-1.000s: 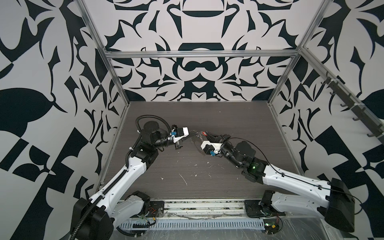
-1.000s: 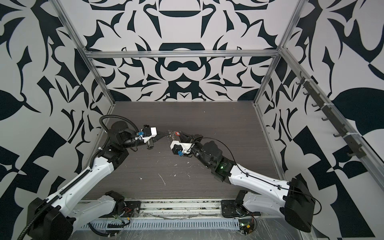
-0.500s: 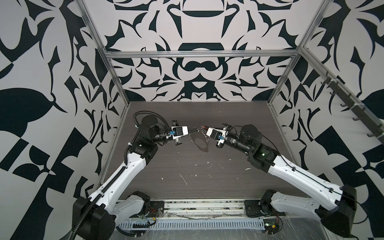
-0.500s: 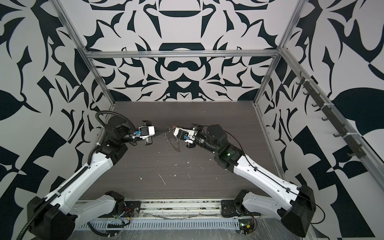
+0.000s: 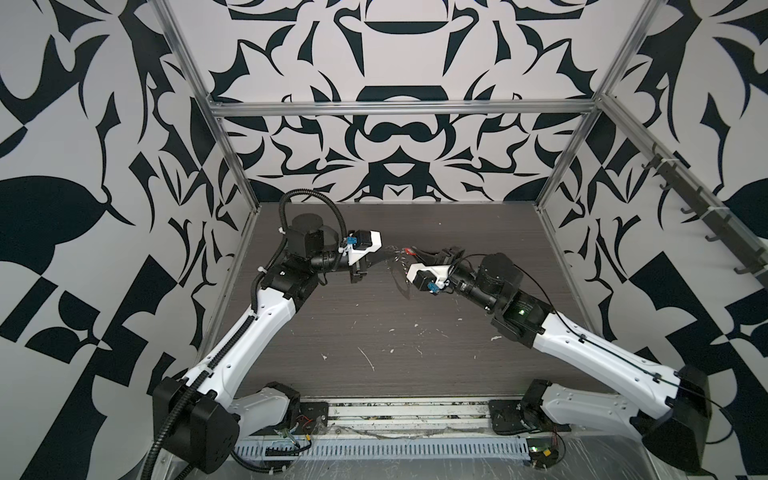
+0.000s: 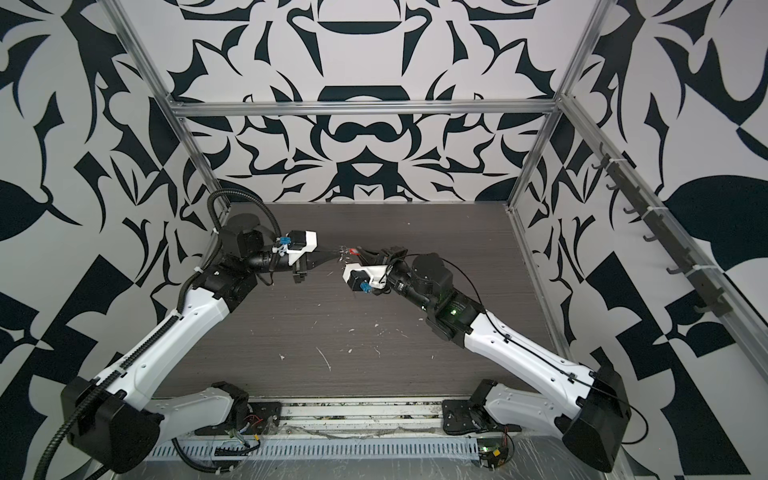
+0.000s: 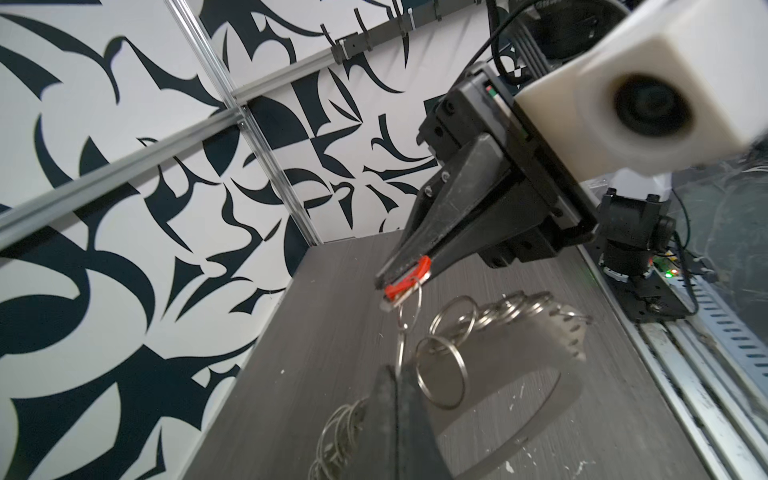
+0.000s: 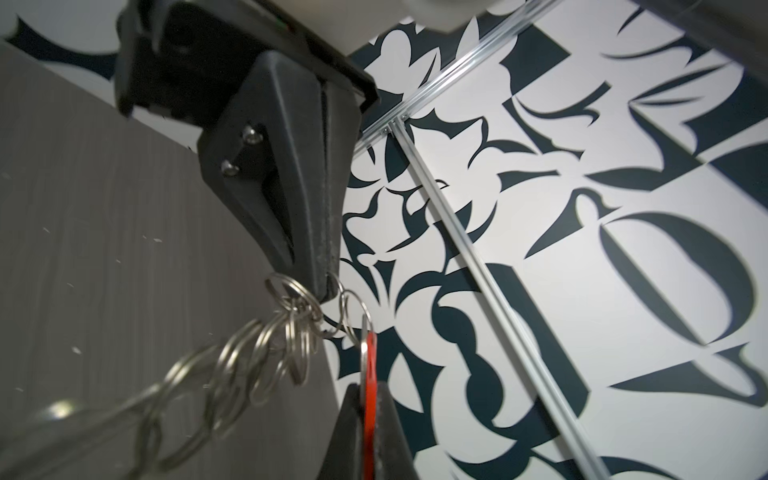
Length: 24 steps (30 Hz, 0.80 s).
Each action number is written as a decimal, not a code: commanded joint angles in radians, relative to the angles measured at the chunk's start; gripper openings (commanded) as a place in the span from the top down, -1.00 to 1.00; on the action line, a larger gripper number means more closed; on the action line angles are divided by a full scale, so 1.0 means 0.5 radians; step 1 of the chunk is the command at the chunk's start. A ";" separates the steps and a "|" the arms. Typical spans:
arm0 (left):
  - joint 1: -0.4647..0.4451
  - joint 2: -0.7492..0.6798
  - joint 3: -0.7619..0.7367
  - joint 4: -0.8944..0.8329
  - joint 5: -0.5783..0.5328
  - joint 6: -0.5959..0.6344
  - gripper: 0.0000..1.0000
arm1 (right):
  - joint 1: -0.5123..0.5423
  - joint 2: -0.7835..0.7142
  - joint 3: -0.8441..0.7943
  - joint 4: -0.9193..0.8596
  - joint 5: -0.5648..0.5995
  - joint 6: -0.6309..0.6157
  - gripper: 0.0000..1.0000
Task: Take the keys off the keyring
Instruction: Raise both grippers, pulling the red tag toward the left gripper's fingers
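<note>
Two arms meet over the far middle of the counter [image 5: 374, 332] in both top views. The left pincer [image 5: 383, 256] comes in from the left and the right pincer [image 5: 417, 252] from the right, with their tips near each other but not touching. Strung between them, above the counter, is a small silvery tangle made up of the keys [image 5: 395, 258] and the keyring [image 6: 341, 251]. It is too small here to tell one piece from another. A red tag [image 5: 409, 250] sits at the right pincer's tip.

From the left wrist, the left pincer's black fingers [image 7: 390, 415] are pressed together on one split ring of the keyring. Facing them, the right pincer [image 7: 388, 286] is clamped on the red tag [image 7: 405, 282], which hangs from a ring of the same chain. More linked rings lead off to the side and curve away over the counter. Another clump of rings hangs just beside the left fingers.

From the right wrist, the left pincer [image 8: 328, 289] is closed, with a ring caught at its very tip. Linked rings [image 8: 257, 357] trail away from it, blurred, over the counter. The red tag [image 8: 369, 399] stands on edge between the right pincer's closed fingers [image 8: 345, 436]. I cannot tell whether any of the metal pieces in this view are keys.
</note>
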 commanded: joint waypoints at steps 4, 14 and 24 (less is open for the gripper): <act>0.035 0.119 0.217 -0.468 -0.013 -0.057 1.00 | 0.017 0.006 0.074 0.584 0.033 -0.619 1.00; 0.035 0.287 0.344 -0.487 -0.084 -0.361 1.00 | 0.051 -0.090 0.146 0.537 -0.024 -0.982 1.00; 0.038 0.597 0.828 -0.870 0.005 -0.577 1.00 | 0.090 -0.033 0.329 0.509 -0.091 -1.255 1.00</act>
